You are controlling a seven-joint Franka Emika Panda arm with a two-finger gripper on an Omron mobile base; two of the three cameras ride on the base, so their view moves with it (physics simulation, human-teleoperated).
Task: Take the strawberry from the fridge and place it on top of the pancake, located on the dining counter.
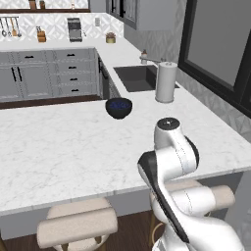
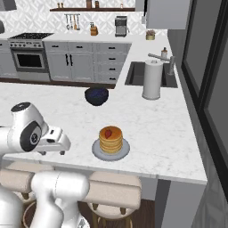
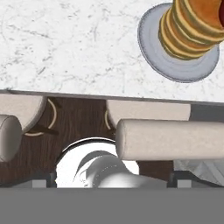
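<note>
The tiny red strawberry (image 2: 107, 133) rests on top of the pancake stack (image 2: 110, 140), which stands on a grey plate (image 2: 120, 153) near the front edge of the white marble dining counter (image 2: 156, 124). In the hand view the pancake stack (image 3: 192, 30) and a dark red sliver of the strawberry (image 3: 222, 13) sit at the top right. My gripper (image 3: 111, 183) is pulled back left of the plate, over the counter's edge (image 3: 65, 43), pointing down at the stools. Its fingertips (image 3: 40, 183) stand wide apart with nothing between them. The fridge is out of view.
A dark bowl (image 2: 96, 95) sits mid-counter, with a paper towel roll (image 2: 152, 80) beside the sink (image 2: 136, 73) behind it. Padded stools (image 3: 166, 140) stand below the counter's front edge, directly under my hand. My own arm (image 1: 169, 157) blocks the plate in the left base view.
</note>
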